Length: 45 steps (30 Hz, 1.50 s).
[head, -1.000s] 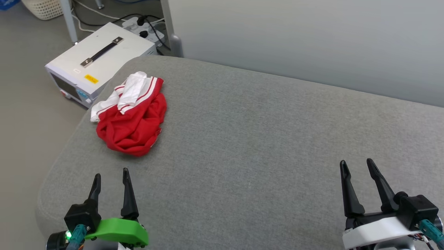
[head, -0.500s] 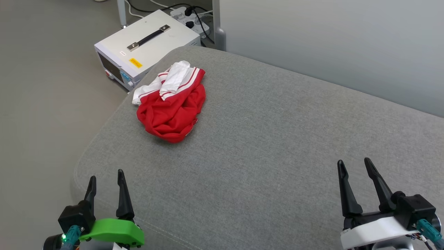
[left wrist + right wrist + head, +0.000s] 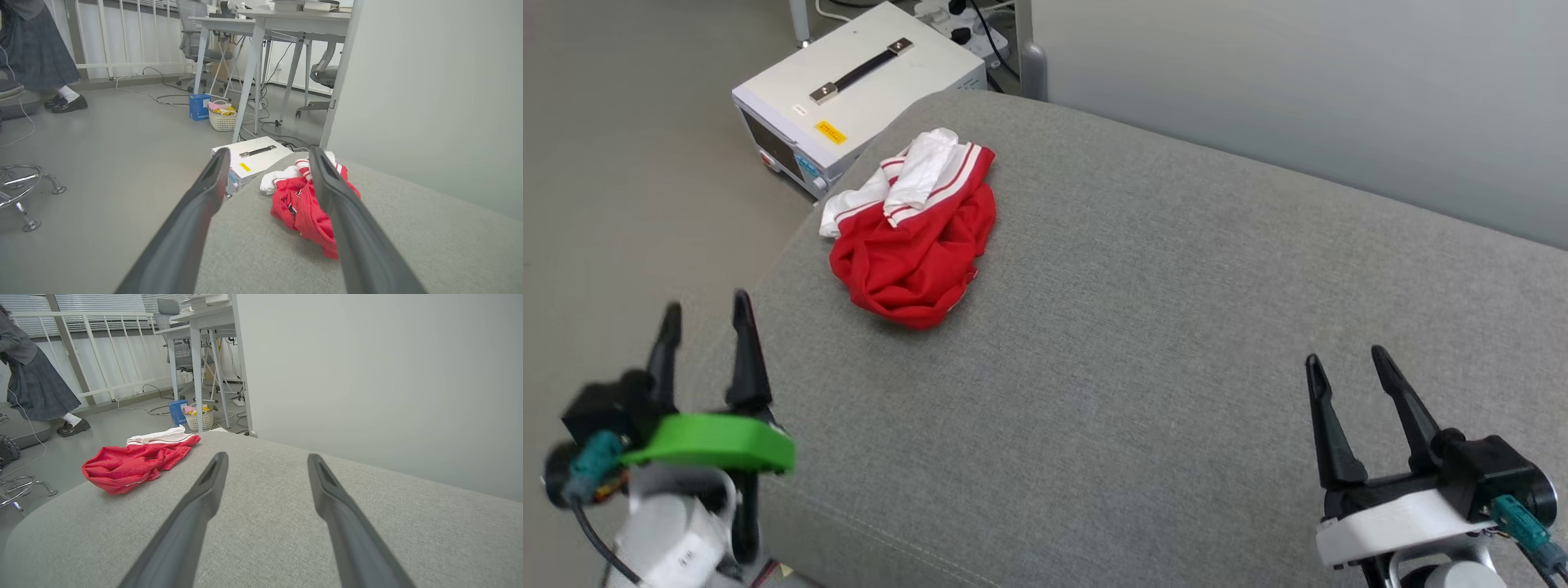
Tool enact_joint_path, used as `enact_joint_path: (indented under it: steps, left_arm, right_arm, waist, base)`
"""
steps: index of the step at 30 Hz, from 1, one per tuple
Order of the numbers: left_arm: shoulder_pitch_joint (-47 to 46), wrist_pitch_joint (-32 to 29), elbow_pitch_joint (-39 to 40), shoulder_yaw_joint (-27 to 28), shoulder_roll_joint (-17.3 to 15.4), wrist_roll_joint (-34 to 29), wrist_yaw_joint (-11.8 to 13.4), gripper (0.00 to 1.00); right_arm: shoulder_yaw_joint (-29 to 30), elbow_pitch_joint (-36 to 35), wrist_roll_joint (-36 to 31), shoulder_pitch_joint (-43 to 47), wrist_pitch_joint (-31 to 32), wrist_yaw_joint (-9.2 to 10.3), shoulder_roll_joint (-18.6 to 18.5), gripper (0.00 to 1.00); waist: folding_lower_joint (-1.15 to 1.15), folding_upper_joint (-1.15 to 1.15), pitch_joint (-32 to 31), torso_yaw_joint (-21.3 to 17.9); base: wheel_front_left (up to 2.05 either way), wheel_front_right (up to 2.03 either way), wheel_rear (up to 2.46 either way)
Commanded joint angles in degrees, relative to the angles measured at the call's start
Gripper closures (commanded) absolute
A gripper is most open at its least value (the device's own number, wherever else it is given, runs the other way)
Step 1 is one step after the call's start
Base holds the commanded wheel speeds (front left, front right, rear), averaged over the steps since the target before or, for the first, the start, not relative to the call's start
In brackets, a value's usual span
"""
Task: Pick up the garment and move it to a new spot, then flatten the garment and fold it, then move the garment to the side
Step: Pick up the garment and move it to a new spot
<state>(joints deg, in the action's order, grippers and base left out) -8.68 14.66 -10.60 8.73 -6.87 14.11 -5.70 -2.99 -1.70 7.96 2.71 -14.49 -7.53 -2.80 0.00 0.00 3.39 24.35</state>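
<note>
The garment [image 3: 911, 245] lies in a crumpled heap at about 10 o'clock on a broad grey cushion [image 3: 1143, 327], close to its rounded far-left corner. Its body is soft red knit, bunched into deep folds. The white sleeve fabric, edged with thin red stripes, is piled on the side towards 12 o'clock. No lettering shows on the folds that face up.

The cushion has a fine woven, slightly flecked cover and a stitched seam near its front edge.

The left gripper [image 3: 706, 302], at 8 o'clock in the head view, is somewhat blurred. Its two slim, tapered dark fingers are spread wide with nothing between them, above a glossy green plastic mount. The right gripper [image 3: 1345, 355], at 4 o'clock, is likewise spread wide and empty, on a white mount, well apart from the garment.

On the smooth grey floor [image 3: 629, 163], beyond the cushion at 11 o'clock, sits a boxy white case [image 3: 866, 82] with a flat black strap handle [image 3: 860, 70] held by metal end plates. It carries a small yellow sticker [image 3: 830, 131] whose print is too small to read.
</note>
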Motion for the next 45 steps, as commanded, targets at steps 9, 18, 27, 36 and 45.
enact_joint_path:
  steps: [9,18,27,36,45]
  left_arm:
    - [-21.42,-4.11,-5.58,-3.89,-12.12,5.07,-1.73,0.00]
    - [-38.35,-20.54,-13.46,-13.45,-21.29,17.98,-1.78,0.00]
    - [-45.92,-45.27,-21.74,-22.20,-26.90,30.34,-1.78,0.00]
    - [-46.22,-59.83,-26.77,-28.52,-30.04,38.23,-1.79,0.00]
    - [-43.84,-61.95,-35.50,-33.94,-26.90,39.39,-1.79,0.00]
  right_arm:
    - [1.24,-3.23,-4.49,-5.78,-0.51,0.04,-0.08,0.00]
    - [2.87,-5.92,-6.00,-8.84,-0.51,0.04,-0.88,0.00]
    - [4.60,-6.78,-5.99,-10.46,-0.51,0.04,-1.75,0.00]
    - [5.05,-7.08,-6.05,-12.15,-0.51,0.04,-2.54,0.00]
    - [5.53,-7.16,-6.19,-12.80,-0.51,0.04,-2.83,0.00]
  waist:
    - [0.00,0.00,10.96,-5.92]
    - [0.00,0.00,17.93,-8.37]
    - [0.00,0.00,21.68,-10.98]
    - [0.00,0.00,25.89,-13.51]
    - [0.00,0.00,28.34,-13.87]
  base:
    - [0.00,0.00,0.00]
    - [0.00,0.00,0.00]
    - [0.00,0.00,0.00]
    - [0.00,0.00,0.00]
    - [0.00,0.00,0.00]
